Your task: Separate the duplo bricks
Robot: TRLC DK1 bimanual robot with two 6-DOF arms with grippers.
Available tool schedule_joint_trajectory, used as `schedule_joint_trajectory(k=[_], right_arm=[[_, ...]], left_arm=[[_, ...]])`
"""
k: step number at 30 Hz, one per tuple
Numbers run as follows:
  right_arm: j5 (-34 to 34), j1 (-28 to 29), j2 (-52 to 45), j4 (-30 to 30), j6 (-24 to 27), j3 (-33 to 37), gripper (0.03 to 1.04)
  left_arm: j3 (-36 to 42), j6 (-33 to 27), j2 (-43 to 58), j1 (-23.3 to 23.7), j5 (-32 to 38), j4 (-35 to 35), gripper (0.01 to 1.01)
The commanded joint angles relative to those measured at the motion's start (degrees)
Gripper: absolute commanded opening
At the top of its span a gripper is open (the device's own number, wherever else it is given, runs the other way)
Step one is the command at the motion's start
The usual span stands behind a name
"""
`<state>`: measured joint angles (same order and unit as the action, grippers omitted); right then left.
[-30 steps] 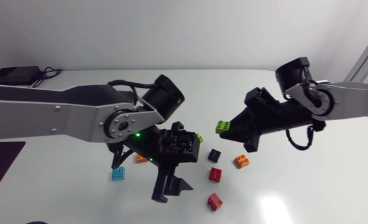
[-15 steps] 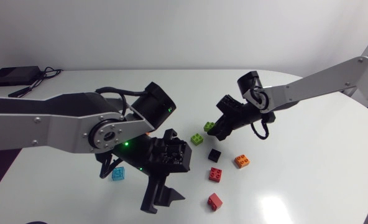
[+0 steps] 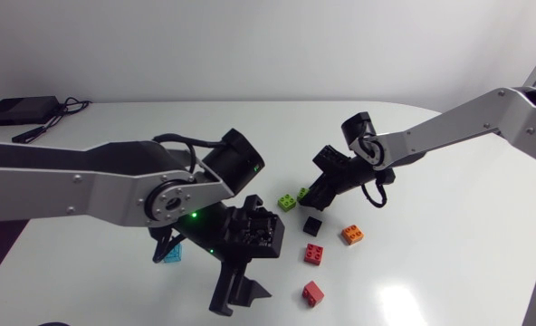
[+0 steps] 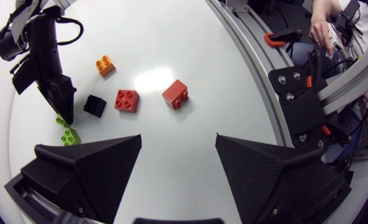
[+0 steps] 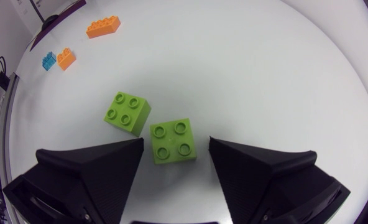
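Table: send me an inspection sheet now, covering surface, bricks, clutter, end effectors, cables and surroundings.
Surface: white table, glossy.
Bricks: two green bricks close together, not stacked; black brick, two red bricks, three orange bricks and blue brick lying singly.
Clutter: black box at the far left corner.
End effectors: left end effector open, empty; right end effector open, one green brick between its fingers, not gripped.
Cables: leads by the black box; cable loop on the right wrist.
Surroundings: person beside the table, white wall, metal frame.

Tabletop (image 3: 449,272): white, glossy; light glare near the front edge.
Black box (image 3: 19,110): far left corner, cable (image 3: 69,107) lying just beside it.
Purple mat (image 3: 1,240): flat at the left edge.
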<state>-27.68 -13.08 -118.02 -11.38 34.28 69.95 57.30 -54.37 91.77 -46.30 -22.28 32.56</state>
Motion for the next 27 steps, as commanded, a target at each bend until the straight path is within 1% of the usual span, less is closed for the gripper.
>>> schedule_joint_trajectory(k=[1,5,11,18,22,24,27], right_arm=[[0.3,0.8,0.9,-0.5,-0.3,-0.9,0.99],[-0.7,2.0,5.9,-0.3,-0.2,-3.9,0.99],[-2.9,4.9,14.6,-0.2,0.4,-9.6,0.99],[-6.2,8.6,20.6,-0.8,1.8,-14.8,0.99],[-7.4,9.5,24.1,-1.4,2.5,-17.5,0.99],[-7.9,9.9,25.9,-1.4,2.7,-18.9,0.99],[-8.7,10.6,27.9,-1.5,3.2,-20.7,0.99]], left_arm=[[2.0,-1.4,3.3,-0.9,-0.3,-0.2,0.828],[4.0,-2.4,6.1,-2.0,-0.3,-0.5,0.828],[5.4,-3.8,8.3,-5.3,-0.3,-1.1,0.826],[6.0,-6.6,10.5,-8.0,-0.1,-3.3,0.821],[7.0,-7.9,12.3,-9.1,1.6,-4.1,0.820],[8.1,-8.1,13.0,-9.2,2.1,-3.8,0.772],[10.6,-8.8,14.9,-9.1,3.2,-2.8,0.766]])
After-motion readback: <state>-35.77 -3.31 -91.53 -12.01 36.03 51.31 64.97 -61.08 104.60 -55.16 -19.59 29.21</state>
